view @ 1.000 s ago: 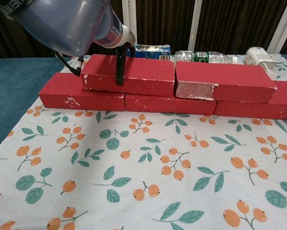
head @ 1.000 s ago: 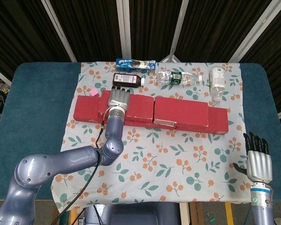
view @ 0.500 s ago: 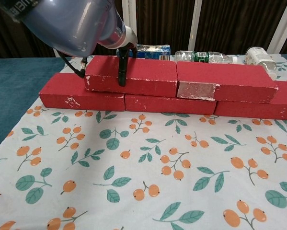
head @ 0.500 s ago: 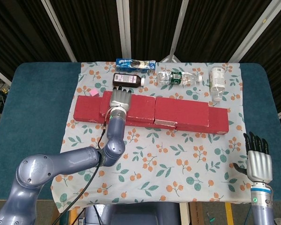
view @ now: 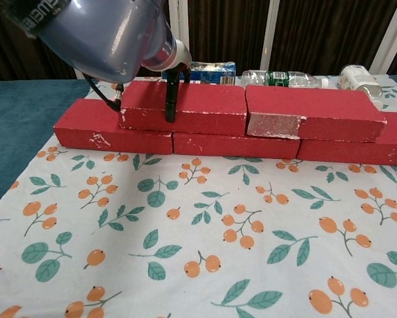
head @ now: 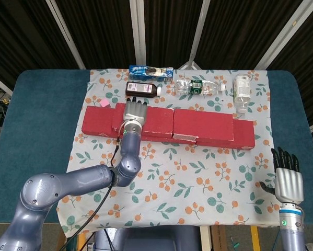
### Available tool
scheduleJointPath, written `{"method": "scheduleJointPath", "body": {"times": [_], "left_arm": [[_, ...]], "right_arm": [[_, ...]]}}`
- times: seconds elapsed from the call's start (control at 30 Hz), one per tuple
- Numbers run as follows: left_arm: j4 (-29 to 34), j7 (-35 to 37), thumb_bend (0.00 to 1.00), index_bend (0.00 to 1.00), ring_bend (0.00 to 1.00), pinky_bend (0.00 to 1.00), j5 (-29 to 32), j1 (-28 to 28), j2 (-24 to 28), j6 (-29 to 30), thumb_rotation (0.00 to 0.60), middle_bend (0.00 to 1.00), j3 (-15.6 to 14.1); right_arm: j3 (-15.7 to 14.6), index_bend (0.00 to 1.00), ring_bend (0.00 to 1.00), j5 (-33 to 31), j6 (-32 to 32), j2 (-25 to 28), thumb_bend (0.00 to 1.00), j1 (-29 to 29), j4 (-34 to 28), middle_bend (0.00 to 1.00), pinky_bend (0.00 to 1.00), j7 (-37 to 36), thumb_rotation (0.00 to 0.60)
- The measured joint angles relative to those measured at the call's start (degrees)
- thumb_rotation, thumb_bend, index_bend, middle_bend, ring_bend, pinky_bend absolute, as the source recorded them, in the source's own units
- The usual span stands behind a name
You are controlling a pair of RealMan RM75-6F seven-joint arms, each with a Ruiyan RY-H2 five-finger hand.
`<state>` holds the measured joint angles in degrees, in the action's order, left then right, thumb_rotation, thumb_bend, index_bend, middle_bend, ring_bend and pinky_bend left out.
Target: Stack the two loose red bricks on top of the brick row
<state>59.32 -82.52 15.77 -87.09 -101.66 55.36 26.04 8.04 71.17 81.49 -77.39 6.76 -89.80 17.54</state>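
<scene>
A row of red bricks (head: 96,123) lies across the floral cloth, also seen in the chest view as the row (view: 105,127). Two more red bricks rest on top of it. The upper left brick (head: 157,117) is under my left hand (head: 134,112), which grips it from above with the thumb (view: 171,96) down its front face (view: 208,106). Its right end touches the upper right brick (head: 203,124), whose chipped end (view: 311,112) shows in the chest view. My right hand (head: 288,178) hangs open over the table's near right corner, holding nothing.
Behind the bricks lie a blue snack pack (head: 151,71), a dark bottle (head: 142,89), a clear bottle (head: 198,87) and a white-capped bottle (head: 242,90). A small pink block (head: 103,104) sits at the row's back left. The cloth (view: 205,232) spreads before the bricks.
My left hand has slid the upper left brick slightly to the right along the row, and the upper right brick has shifted with it. The right hand has not moved.
</scene>
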Motion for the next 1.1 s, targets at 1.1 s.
{"method": "scheduleJointPath", "body": {"times": [1.1], "left_arm": [[-0.48, -4.23, 0.00, 0.00, 0.00, 0.12, 0.34, 0.52, -1.12, 2.48, 0.600, 0.00, 3.63]], "right_arm": [[0.06, 0.00, 0.00, -0.63, -0.20, -0.29, 0.19, 0.15, 0.06, 0.00, 0.00, 0.55, 0.600]]}}
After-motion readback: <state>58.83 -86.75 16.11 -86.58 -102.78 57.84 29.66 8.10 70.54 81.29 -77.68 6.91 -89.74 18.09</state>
